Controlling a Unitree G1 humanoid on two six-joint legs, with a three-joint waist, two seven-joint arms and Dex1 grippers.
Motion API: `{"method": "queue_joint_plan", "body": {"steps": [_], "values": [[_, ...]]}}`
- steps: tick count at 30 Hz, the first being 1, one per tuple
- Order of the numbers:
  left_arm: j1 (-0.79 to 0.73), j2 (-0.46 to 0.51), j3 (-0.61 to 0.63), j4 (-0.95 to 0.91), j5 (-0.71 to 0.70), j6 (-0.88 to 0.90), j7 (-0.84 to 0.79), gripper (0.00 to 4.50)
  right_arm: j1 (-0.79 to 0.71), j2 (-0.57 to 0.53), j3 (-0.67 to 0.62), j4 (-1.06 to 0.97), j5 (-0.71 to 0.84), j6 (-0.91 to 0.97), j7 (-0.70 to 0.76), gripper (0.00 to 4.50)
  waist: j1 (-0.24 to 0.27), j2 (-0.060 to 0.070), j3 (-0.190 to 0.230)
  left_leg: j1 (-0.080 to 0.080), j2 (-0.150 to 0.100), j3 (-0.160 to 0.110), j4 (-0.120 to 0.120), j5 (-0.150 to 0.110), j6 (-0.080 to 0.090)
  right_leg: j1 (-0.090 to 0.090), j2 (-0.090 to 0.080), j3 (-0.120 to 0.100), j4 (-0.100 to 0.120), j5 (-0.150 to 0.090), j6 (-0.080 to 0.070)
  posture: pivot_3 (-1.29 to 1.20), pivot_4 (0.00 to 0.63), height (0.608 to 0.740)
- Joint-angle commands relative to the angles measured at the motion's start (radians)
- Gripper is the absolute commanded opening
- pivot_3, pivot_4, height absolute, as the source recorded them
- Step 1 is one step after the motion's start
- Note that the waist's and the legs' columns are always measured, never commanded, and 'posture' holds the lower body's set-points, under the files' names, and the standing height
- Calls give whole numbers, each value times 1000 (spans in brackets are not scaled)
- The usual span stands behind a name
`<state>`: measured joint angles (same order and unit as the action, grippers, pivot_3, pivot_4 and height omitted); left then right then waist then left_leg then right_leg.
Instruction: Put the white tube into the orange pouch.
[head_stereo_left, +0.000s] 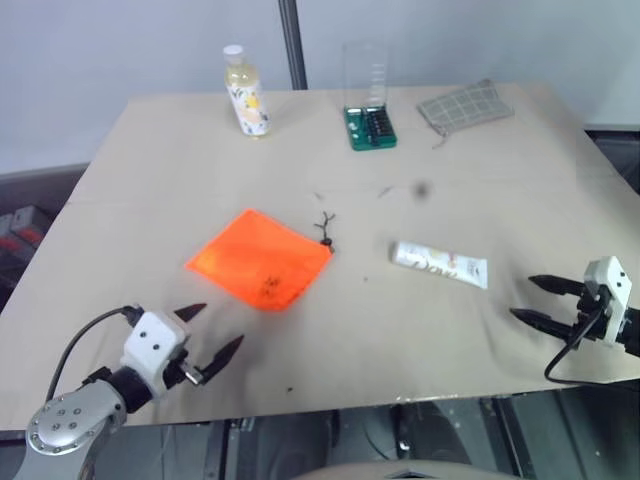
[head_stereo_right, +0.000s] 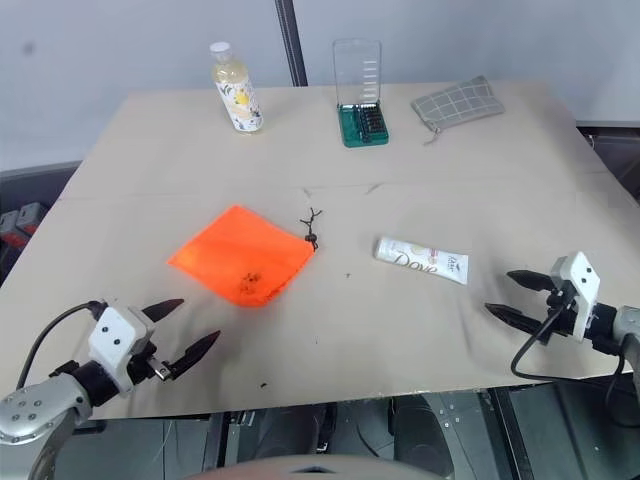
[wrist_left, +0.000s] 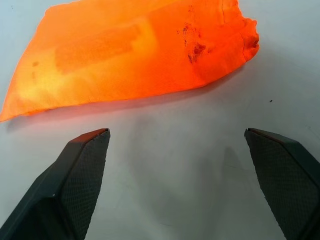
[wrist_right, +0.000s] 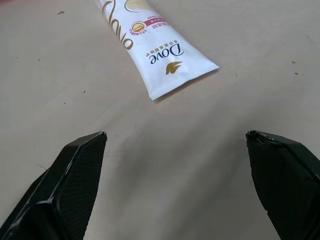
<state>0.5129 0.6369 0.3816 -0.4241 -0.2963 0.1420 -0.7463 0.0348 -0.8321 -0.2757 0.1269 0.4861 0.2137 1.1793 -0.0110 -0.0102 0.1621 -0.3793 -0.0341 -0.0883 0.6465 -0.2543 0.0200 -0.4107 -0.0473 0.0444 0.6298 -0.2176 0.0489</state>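
Beige tabletop (head_stereo_left: 330, 330), pale wall (head_stereo_left: 120, 50)

Bare tabletop (head_stereo_left: 400, 330) is lying between the open right gripper (head_stereo_left: 535, 300) and the white tube (head_stereo_left: 440, 264); nothing is blocking that approach. The open left gripper (head_stereo_left: 210, 330) is likewise facing clear surface up to the orange pouch (head_stereo_left: 258, 258). Between pouch and tube a wide strip is staying free, except for the black branched item (head_stereo_left: 326, 230) just beside the pouch corner. The bottle (head_stereo_left: 245, 92), bit set case (head_stereo_left: 370, 125) and grey checked pouch (head_stereo_left: 465, 104) are standing well apart along the far edge.
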Motion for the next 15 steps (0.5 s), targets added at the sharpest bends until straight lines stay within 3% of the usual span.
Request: {"method": "queue_joint_plan", "body": {"steps": [1,15], "values": [[-4,-7,8,-56,-30,15,3,4458,-4,-16,-31,-22,8,-7,9,4500,0,0,0,0,0,0,0,0,0,0,0,0,0,0,0,0,150,740],[-6,-50,-20,-137,-49,53,35,4458,-13,-15,-28,-43,22,18,16,4500,0,0,0,0,0,0,1,0,0,0,0,0,0,0,0,0,150,740]]}}
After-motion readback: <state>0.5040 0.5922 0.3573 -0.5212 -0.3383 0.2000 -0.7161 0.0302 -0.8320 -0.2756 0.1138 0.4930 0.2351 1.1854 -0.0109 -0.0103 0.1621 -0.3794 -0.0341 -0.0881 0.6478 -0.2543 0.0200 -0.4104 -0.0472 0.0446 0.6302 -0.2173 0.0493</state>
